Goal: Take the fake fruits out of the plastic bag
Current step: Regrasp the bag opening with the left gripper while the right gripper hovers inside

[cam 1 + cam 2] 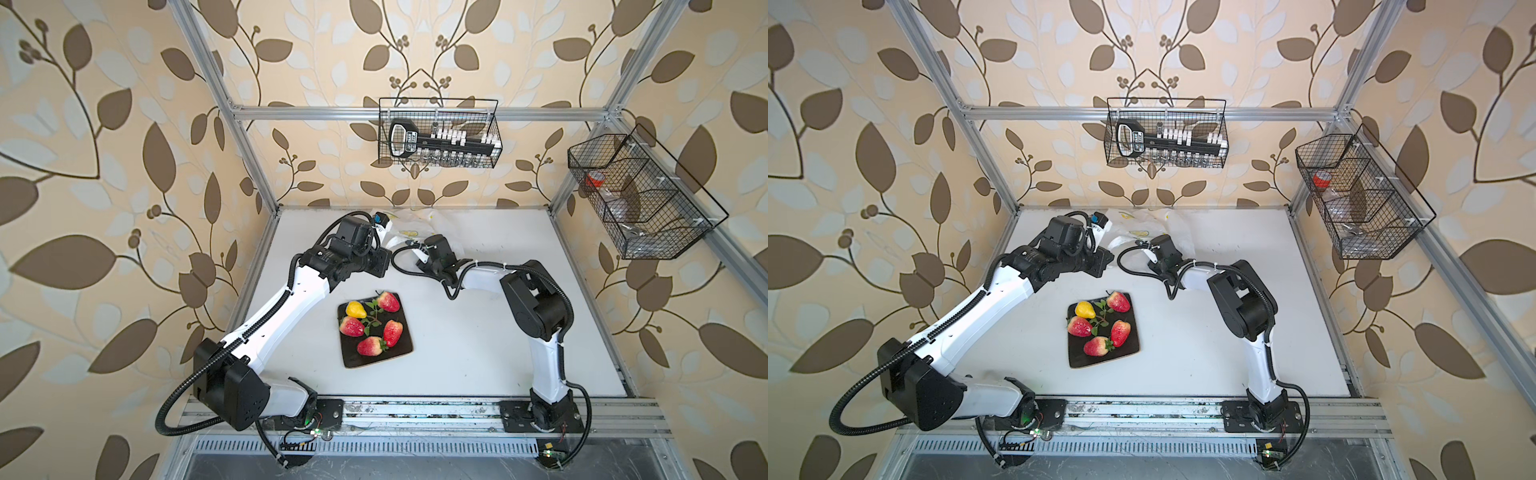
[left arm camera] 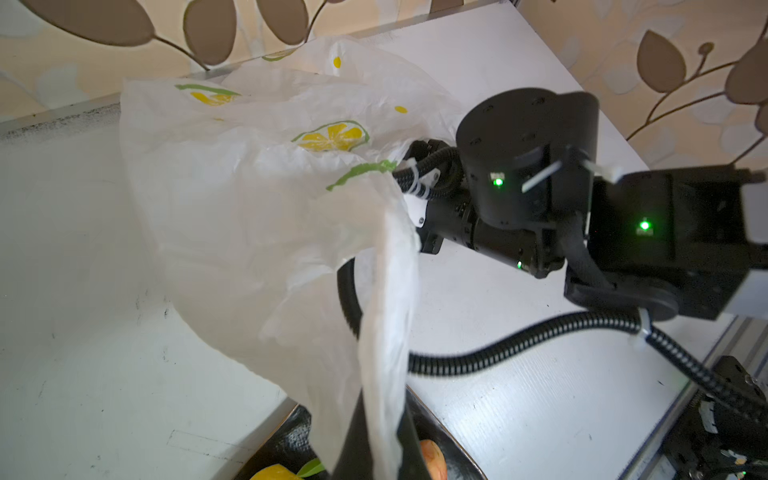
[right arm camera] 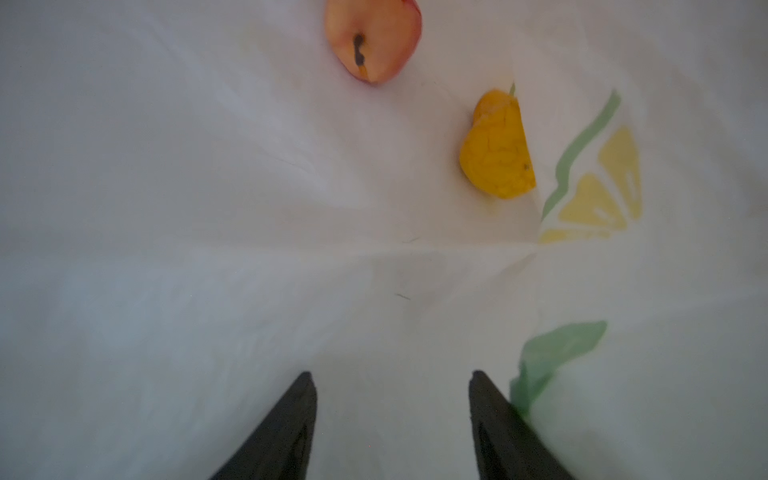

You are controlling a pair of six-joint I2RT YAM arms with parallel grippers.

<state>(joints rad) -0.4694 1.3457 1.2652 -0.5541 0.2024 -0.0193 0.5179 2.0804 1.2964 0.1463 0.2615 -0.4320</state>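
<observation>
Two pieces lie inside the plastic bag (image 2: 249,208): a yellow pear (image 3: 496,145) and a reddish-orange fruit (image 3: 372,39). We see our right gripper (image 3: 390,376) spread and empty inside it, short of both. Our left gripper (image 2: 381,432) pinches the bag's rim. Four strawberries (image 1: 351,327) sit on the black tray (image 1: 355,359).

A black square tray (image 1: 399,355) is set on the white table (image 1: 457,353). A back basket (image 1: 384,124) of wire is hung on the rail, and a black tool (image 1: 415,139) is kept in it. A side basket (image 1: 648,245) is hung at the right.
</observation>
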